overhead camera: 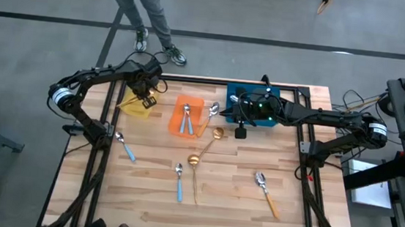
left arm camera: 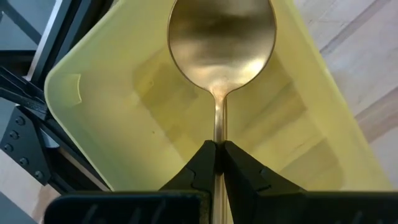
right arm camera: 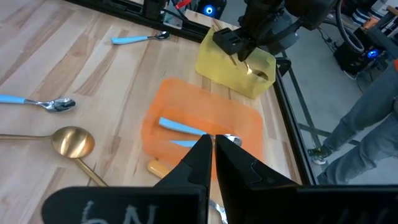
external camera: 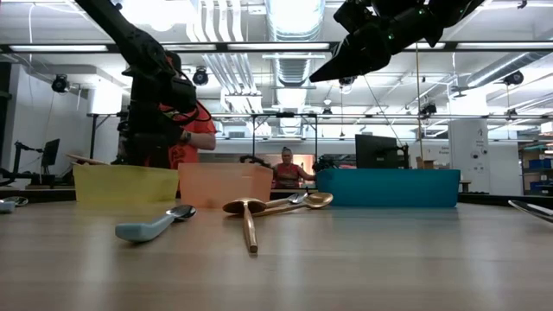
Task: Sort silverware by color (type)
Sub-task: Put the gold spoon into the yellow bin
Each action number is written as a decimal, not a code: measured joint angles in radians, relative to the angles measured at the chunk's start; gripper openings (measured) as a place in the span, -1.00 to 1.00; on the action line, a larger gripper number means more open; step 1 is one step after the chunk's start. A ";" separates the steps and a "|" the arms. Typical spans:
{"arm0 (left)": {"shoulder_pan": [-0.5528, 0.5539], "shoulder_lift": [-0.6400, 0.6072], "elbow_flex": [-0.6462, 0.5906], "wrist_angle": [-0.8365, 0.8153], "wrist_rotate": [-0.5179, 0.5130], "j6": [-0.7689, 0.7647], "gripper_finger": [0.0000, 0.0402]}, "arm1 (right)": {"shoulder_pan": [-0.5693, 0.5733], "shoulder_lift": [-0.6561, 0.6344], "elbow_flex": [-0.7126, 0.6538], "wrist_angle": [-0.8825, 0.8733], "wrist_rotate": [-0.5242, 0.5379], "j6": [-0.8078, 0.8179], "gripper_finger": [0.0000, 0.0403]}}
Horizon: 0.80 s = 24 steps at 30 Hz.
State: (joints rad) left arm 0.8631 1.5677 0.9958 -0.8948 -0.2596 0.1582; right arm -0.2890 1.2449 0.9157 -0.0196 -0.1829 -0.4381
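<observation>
Your left end effector (left arm camera: 219, 163) is over the translucent yellow plastic bin (left arm camera: 93, 118), fingers pinched on the thin neck of an all-gold metal spoon (left arm camera: 221, 46), just below the bowl. In the left wrist view the bowl hangs out over the bin's open mouth, clear of its floor. That grip looks sound: the spoon is stiff, light metal, but polished and slick, so a narrow handle like this could swivel between the pads if you swing fast.

Your right end effector (right arm camera: 209, 163) waits with its fingers pressed together and nothing between them, up above the left edge of the blue plastic bin beside the orange plastic bin.

Now the rest of the silverware. Two light-blue-handled spoons (overhead camera: 186, 118) lie inside the orange bin. On the wooden counter (overhead camera: 144, 196) you have one blue-handled spoon (overhead camera: 126, 147) near the left edge, another (overhead camera: 179, 181) in the middle, two long gold spoons (overhead camera: 207, 145) crossing toward the orange bin, and an orange-handled spoon (overhead camera: 267, 193) to the right.

For the ones lying flat, I'd judge mid-handle the best place to take hold: the plastic-looking coloured handles are thicker and likely less slippery than bare metal. The gold ones sit low on the counter, so come down square across the stem, near the bowl where it lifts slightly. All should be rigid and unlikely to break if dropped.
</observation>
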 joint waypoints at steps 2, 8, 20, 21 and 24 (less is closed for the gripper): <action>0.000 0.000 0.000 0.000 0.000 -0.008 -0.96 | 0.000 0.000 0.000 0.000 0.000 0.000 -0.94; 0.000 0.000 0.000 0.000 -0.001 -0.032 -0.96 | 0.000 0.000 0.000 0.000 0.000 0.000 -0.94; 0.001 0.000 0.000 -0.003 -0.003 -0.055 -0.86 | 0.000 0.000 0.000 -0.001 0.000 0.000 -0.94; 0.001 0.000 0.000 -0.003 -0.003 -0.055 -0.83 | 0.000 0.000 0.000 -0.001 0.000 0.000 -0.94; 0.001 0.000 0.000 -0.003 -0.003 -0.056 -0.75 | 0.000 0.000 0.000 -0.001 0.000 0.000 -0.94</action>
State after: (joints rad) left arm 0.8639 1.5677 0.9962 -0.8974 -0.2626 0.1020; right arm -0.2890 1.2449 0.9157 -0.0204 -0.1829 -0.4381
